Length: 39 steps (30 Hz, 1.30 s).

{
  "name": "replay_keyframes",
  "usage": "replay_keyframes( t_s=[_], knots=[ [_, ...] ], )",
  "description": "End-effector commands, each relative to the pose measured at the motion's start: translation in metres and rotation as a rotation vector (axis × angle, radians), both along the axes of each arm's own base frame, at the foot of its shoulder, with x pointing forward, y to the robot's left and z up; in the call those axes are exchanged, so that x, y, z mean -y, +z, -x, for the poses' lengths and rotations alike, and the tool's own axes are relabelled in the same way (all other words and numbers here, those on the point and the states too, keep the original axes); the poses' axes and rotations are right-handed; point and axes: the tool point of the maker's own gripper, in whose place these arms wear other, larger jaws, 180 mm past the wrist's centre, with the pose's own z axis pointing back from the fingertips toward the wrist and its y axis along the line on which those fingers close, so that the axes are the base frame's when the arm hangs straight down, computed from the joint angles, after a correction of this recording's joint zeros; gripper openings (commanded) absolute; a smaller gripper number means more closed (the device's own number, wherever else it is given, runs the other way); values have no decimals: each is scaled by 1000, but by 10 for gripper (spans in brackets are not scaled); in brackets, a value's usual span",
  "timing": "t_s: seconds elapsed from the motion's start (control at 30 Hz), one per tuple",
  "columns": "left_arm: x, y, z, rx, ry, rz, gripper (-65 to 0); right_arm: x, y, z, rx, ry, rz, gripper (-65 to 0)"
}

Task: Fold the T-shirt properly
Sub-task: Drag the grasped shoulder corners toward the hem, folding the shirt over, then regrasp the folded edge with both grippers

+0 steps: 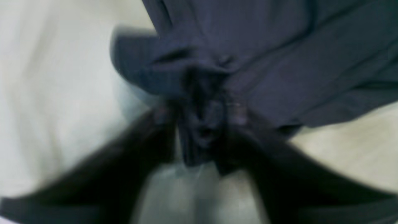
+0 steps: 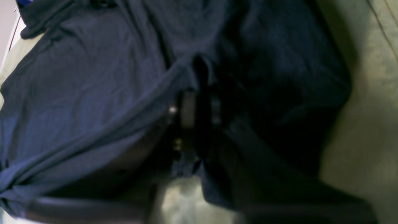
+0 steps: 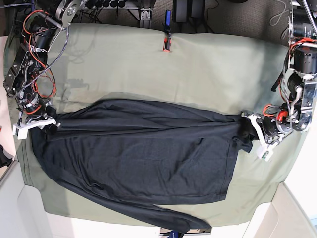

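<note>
The T-shirt (image 3: 163, 163) lies spread across the cloth-covered table (image 3: 198, 64) — bunched at its two ends, one part reaching the table's near edge. The left gripper (image 3: 251, 133) is at the fabric toward the table's right edge, the right gripper (image 3: 42, 126) at the fabric near the left edge. Jaws of both: blurred — the left's opening cannot be told, the right nearly closed. Cloth shows between the fingers on each side.

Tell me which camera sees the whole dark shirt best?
The base view: it shows nearly all of the shirt, spread between both arms. The left wrist view shows just one bunched end, blurry up close. The right wrist view shows a bigger piece with folds, but cuts it off at the edges.
</note>
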Motion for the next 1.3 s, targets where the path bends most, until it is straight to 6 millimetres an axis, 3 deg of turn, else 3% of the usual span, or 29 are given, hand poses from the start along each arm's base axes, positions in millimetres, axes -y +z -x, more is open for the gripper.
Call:
replay_keyframes(
  t_s=[0.0,0.03,0.07,0.2,0.3,0.4,0.5,0.67,1.03,1.27],
  knots=[
    [-10,17,-12,34,25,-14,-297,5,17,-11,51,4,17,-374],
    [-14,15,-11,16,55,-18,-294,2,16,-11,43,16,11,-297],
    [-15,14,-9,-6,69,-9,-295,0,17,-10,36,25,6,-261],
    [-2,44,-4,6,10,145,-295,3,41,-6,80,36,21,-258],
    [-10,62,11,7,3,183,-295,13,59,13,116,28,97,-258],
    [-20,73,23,29,32,216,-295,17,61,33,104,29,142,-258],
    [-23,67,34,21,52,239,-295,19,47,48,62,18,140,-258],
    [-18,36,53,-25,71,234,-295,24,28,64,51,-18,133,-258],
    [-7,8,24,-17,204,340,-295,18,-2,36,13,-54,15,-258],
    [19,5,4,-7,205,407,-295,6,0,16,33,-55,-51,-258]
  ],
)
